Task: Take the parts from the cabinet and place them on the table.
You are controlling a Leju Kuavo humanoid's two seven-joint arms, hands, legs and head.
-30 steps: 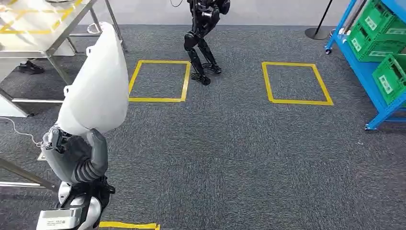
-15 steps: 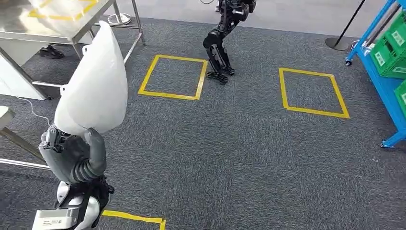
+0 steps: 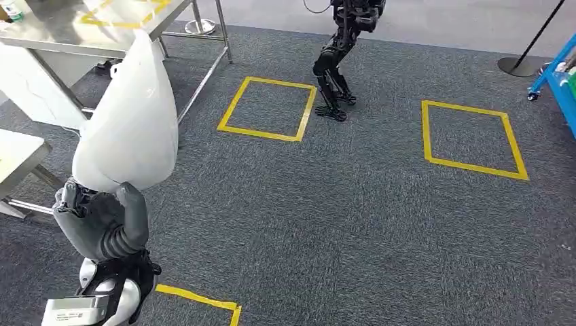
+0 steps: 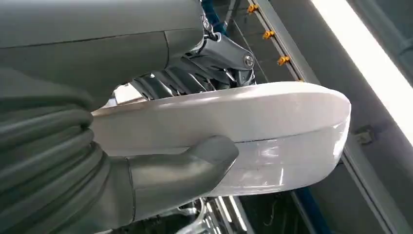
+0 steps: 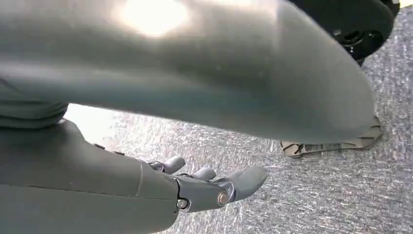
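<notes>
Grey carpet [image 3: 353,224] marked with yellow tape squares [image 3: 268,109] stretches ahead, with the steel counter [image 3: 81,30] at the far left and a blue cabinet [image 3: 564,81] at the right edge. The left hand [image 3: 102,221] carries a large white shell-shaped part [image 3: 129,122], held upright and close to the body, probably so it stays balanced and clear of the legs while walking. In the left wrist view the thumb [image 4: 195,165] presses one face of the part while darker fingers [image 4: 170,83] wrap the other, a firm grip. The right hand [image 5: 204,187] hangs low over the carpet, its fingers apart and holding nothing. A dark legged robot [image 3: 339,61] stands between the two far squares. Judging by this, the delivery to the counter remains.
</notes>
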